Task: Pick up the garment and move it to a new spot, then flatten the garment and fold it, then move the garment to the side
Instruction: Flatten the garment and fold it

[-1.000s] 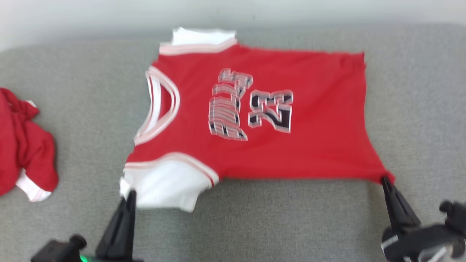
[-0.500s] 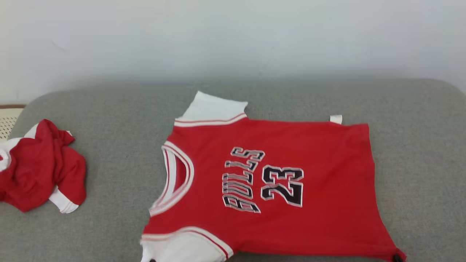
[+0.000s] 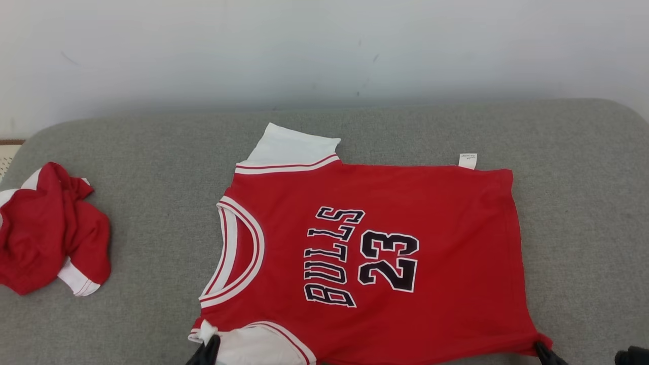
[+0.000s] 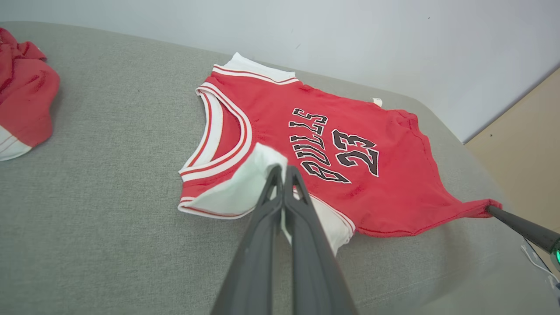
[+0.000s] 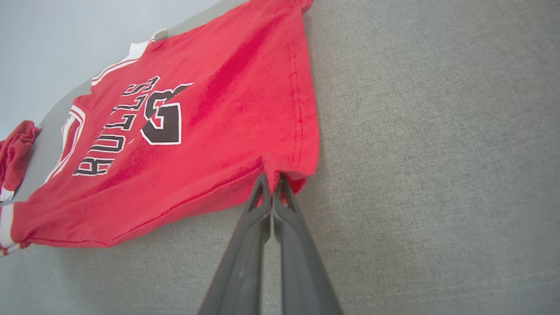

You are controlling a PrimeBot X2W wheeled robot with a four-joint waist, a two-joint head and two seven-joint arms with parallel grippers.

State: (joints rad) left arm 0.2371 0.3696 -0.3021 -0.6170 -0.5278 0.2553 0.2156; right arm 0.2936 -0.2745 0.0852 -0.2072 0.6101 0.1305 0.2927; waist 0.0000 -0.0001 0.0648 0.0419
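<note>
The garment (image 3: 405,203) is a red "BULLS 23" jersey with white sleeves, spread face up on the grey cushion (image 3: 152,152), neck to the left. My left gripper (image 3: 207,349) is shut on the edge of the near white sleeve (image 4: 245,183), which it holds raised and curled over towards the lettering; the left wrist view shows its tips (image 4: 281,169) pinching the cloth. My right gripper (image 3: 541,350) is shut on the near hem corner, pulled to a point (image 4: 490,205). The right wrist view shows those tips (image 5: 272,178) biting the red hem.
A second red and white garment (image 3: 48,228) lies crumpled at the cushion's far left. A pale wall (image 3: 324,45) rises behind the cushion. The cushion's right edge drops to a tan floor (image 4: 520,144). Bare grey cushion lies to the right of the jersey.
The head camera has tilted up, so the whole picture has slid down and the grippers sit at the bottom edge. Both grippers keep their hold on the sleeve and the hem corner.
</note>
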